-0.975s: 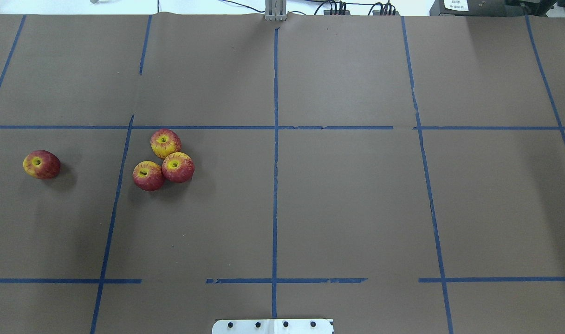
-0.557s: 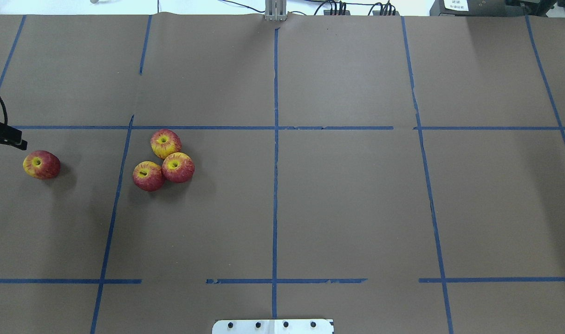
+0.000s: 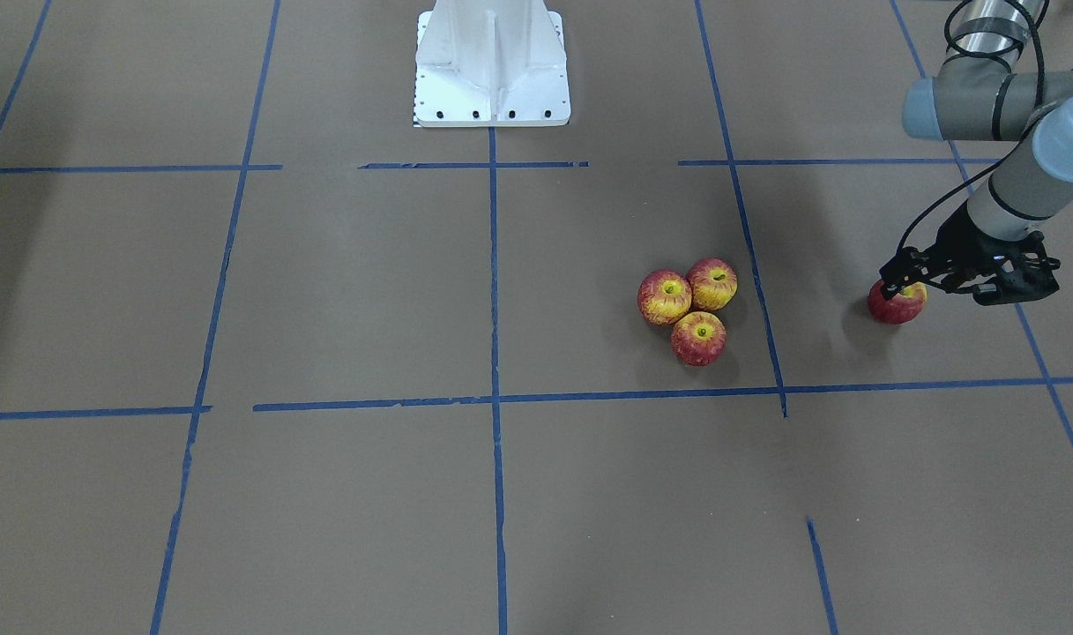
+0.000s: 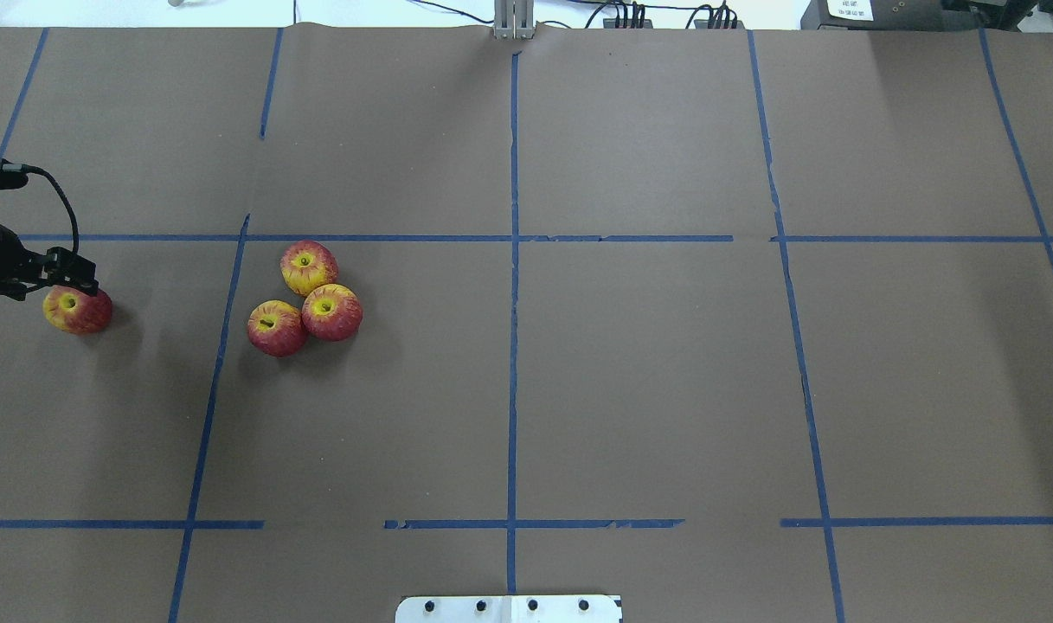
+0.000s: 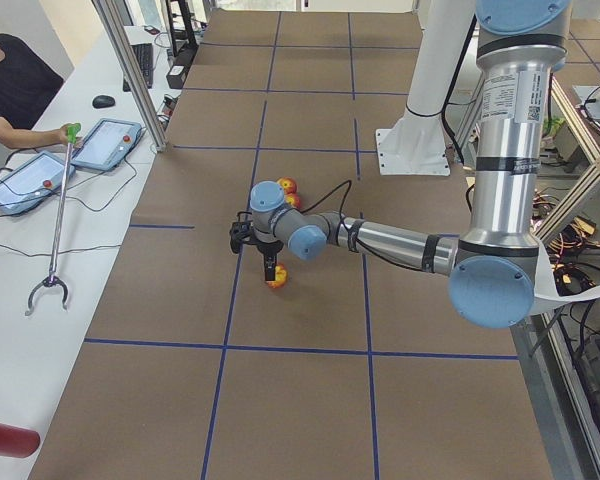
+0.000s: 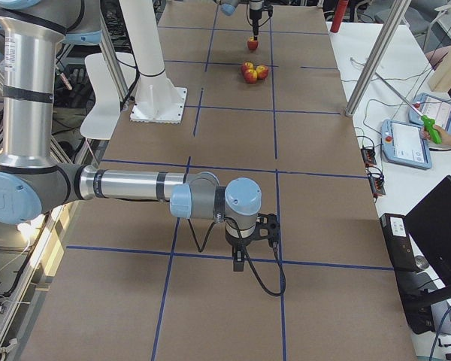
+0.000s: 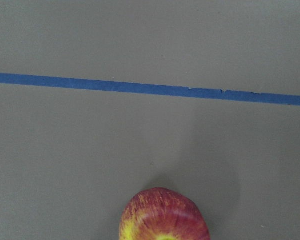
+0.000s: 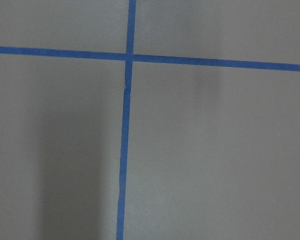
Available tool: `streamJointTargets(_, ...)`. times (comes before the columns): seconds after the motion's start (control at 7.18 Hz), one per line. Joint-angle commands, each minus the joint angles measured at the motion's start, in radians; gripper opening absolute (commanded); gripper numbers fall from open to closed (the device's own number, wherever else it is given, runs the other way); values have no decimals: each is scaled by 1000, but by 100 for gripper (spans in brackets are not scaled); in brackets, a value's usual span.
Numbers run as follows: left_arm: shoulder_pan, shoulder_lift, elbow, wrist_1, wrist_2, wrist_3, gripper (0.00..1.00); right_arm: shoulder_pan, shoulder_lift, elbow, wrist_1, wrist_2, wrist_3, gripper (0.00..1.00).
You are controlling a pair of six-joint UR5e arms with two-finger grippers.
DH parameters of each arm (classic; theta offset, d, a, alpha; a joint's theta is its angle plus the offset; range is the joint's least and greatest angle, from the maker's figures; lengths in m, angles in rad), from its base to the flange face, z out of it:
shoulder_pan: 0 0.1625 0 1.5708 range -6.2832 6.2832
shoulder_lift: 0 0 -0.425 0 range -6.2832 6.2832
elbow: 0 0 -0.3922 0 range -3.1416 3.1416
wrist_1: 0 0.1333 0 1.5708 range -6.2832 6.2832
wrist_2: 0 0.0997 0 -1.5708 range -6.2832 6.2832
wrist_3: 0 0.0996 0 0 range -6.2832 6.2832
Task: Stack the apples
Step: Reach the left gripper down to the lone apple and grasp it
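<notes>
Three apples [image 4: 309, 266] [image 4: 331, 311] [image 4: 276, 328] lie touching in a cluster left of the table's middle; the cluster also shows in the front view [image 3: 698, 338]. A fourth apple [image 4: 80, 313] lies alone near the left edge, stem dimple up, and shows in the front view [image 3: 896, 304] and at the bottom of the left wrist view [image 7: 164, 215]. My left gripper [image 4: 83, 279] hangs just above this lone apple, its fingers are wide apart, and it holds nothing. My right gripper [image 6: 240, 261] shows only in the exterior right view, low over bare table; I cannot tell if it is open.
The table is covered in brown paper with a blue tape grid [image 4: 513, 260]. The robot's white base plate [image 3: 492, 62] stands at the near middle. A person with tablets [image 5: 105, 145] and a grabber stick sits at a side bench.
My left arm has come into the overhead view from the left edge and moved right until its gripper is over the lone apple. The apples have not moved.
</notes>
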Motion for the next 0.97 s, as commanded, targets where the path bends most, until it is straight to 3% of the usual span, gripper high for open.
streamJointTargets(0.0, 16, -24, 39, -2, 5, 2, 100, 0, 0, 1, 1, 0, 0, 100)
streamJointTargets(0.42, 33, -38, 85, -5, 7, 10, 100, 0, 0, 0, 0, 1, 0, 100)
streamJointTargets(0.56, 48, -38, 87, -5, 8, 10, 93, 0, 0, 0, 0, 0, 0, 100)
streamJointTargets(0.7, 57, -38, 87, -5, 7, 5, 72, 0, 0, 1, 1, 0, 0, 100)
streamJointTargets(0.84, 57, -38, 76, -2, 7, 1, 12, 0, 0, 0, 1, 0, 0, 100)
